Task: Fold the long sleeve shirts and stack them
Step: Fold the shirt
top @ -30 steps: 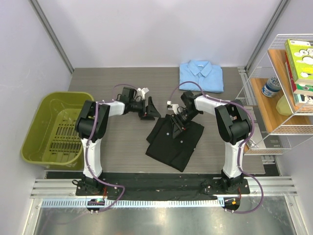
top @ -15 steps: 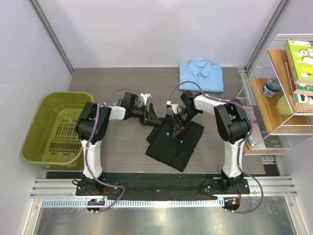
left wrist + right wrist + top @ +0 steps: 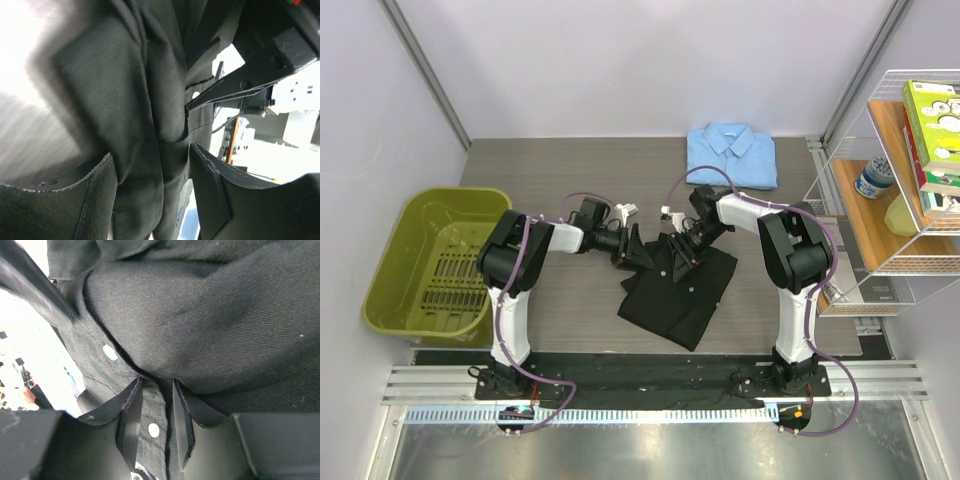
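The black shirt [image 3: 678,285] lies crumpled on the table's middle. The light blue shirt [image 3: 731,155] lies folded at the back. My left gripper [image 3: 638,250] is at the black shirt's upper left edge. In the left wrist view it [image 3: 152,165] stands open with a fold of black cloth [image 3: 135,100] between its wide-apart fingers [image 3: 100,200]. My right gripper [image 3: 682,250] is at the shirt's top edge. In the right wrist view it [image 3: 156,390] is part open at the buttoned placket of the black shirt [image 3: 200,315]. The right gripper's fingers also show in the left wrist view [image 3: 240,85].
A green bin [image 3: 395,262] stands at the table's left edge. A wire shelf [image 3: 910,180] with boxes and a jar stands at the right. The walls close in behind the blue shirt.
My left gripper has moved a little toward the front of the table until its open fingers reach the black shirt's edge. The right gripper has stayed in place on the shirt.
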Tool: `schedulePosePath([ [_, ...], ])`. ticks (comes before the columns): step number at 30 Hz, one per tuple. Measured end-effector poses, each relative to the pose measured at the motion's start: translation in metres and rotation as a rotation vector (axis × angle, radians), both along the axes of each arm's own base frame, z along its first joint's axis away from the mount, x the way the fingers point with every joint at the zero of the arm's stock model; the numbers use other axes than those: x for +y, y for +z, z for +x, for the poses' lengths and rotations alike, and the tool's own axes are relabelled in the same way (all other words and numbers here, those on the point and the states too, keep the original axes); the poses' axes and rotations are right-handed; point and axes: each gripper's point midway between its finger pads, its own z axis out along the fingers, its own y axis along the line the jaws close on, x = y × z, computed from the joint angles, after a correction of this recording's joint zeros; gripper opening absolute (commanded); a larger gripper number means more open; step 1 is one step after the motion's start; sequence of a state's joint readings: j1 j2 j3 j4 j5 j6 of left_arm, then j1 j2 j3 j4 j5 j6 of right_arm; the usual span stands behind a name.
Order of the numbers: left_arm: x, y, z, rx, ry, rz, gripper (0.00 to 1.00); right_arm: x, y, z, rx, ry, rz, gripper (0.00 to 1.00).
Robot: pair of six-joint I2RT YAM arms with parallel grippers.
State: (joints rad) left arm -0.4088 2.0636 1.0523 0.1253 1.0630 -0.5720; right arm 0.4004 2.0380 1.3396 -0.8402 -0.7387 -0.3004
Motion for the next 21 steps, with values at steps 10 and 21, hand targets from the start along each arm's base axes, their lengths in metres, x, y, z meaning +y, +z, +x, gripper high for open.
schedulePosePath([
  [10,-0.016,-0.01,-0.009,0.029,0.003,0.035,0.09,0.001,0.001,0.0,0.004,-0.002,0.004,0.47],
  [21,0.032,0.055,0.086,-0.247,0.04,0.412,0.0,-0.021,0.046,0.042,-0.053,-0.183,0.114,0.69],
])
